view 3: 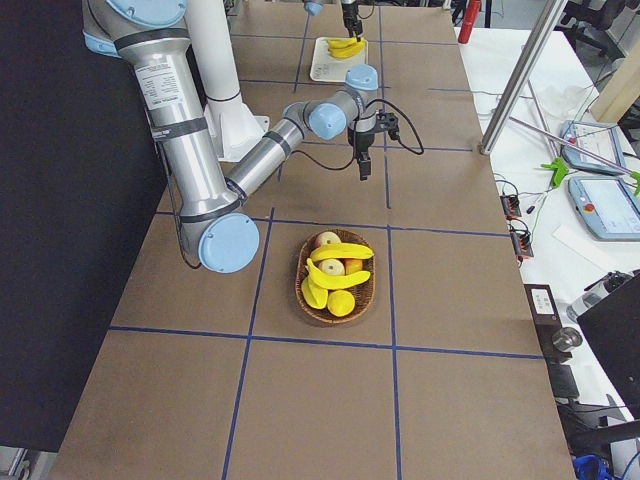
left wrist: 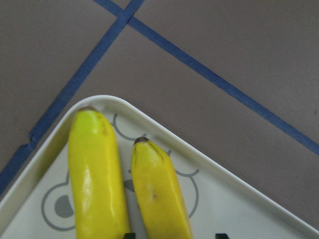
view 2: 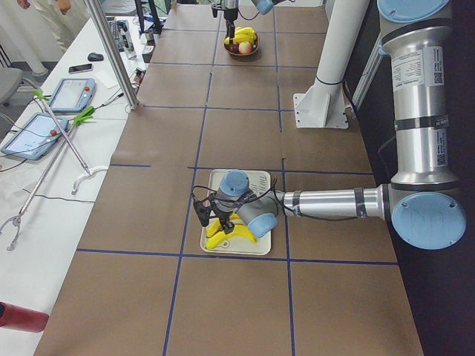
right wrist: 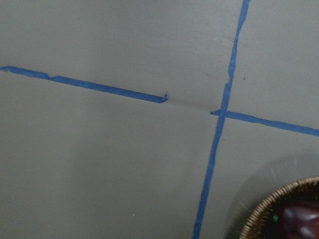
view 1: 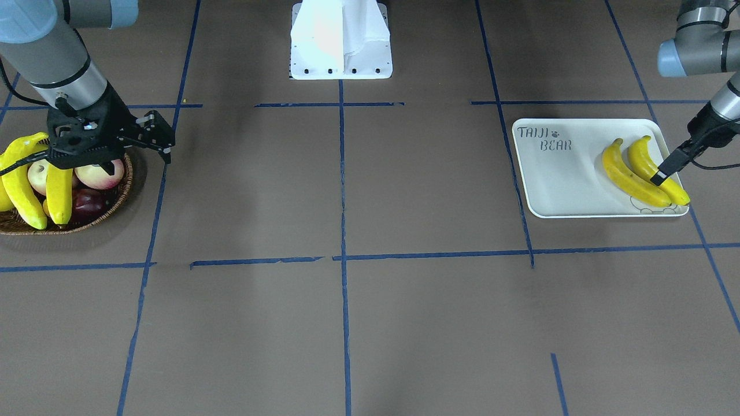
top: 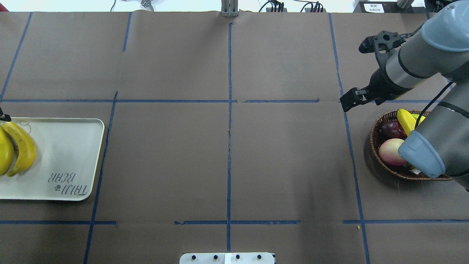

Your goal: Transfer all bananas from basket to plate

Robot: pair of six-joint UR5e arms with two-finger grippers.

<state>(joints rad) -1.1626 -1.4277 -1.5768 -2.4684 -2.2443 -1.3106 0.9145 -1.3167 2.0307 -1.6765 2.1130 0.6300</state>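
Two yellow bananas (view 1: 627, 176) (view 1: 644, 156) lie side by side on the cream "TAIJI BEAR" plate (view 1: 566, 185). My left gripper (view 1: 662, 173) is low over them. In the left wrist view its open fingertips (left wrist: 128, 235) straddle the right-hand banana (left wrist: 157, 189), not gripping it. The brown wicker basket (view 1: 115, 202) holds at least two more bananas (view 1: 23, 196) (view 1: 59, 196). My right gripper (view 1: 165, 144) hangs empty over the table beside the basket's inner edge and looks open. The right wrist view shows the basket rim (right wrist: 279, 199) and part of a dark red fruit.
Round pink-cream fruits (view 1: 101, 173) and a dark red fruit (view 1: 87, 202) also lie in the basket. The robot's white base plate (view 1: 341, 40) stands at the table's far middle. Blue tape lines cross the brown table between basket and plate.
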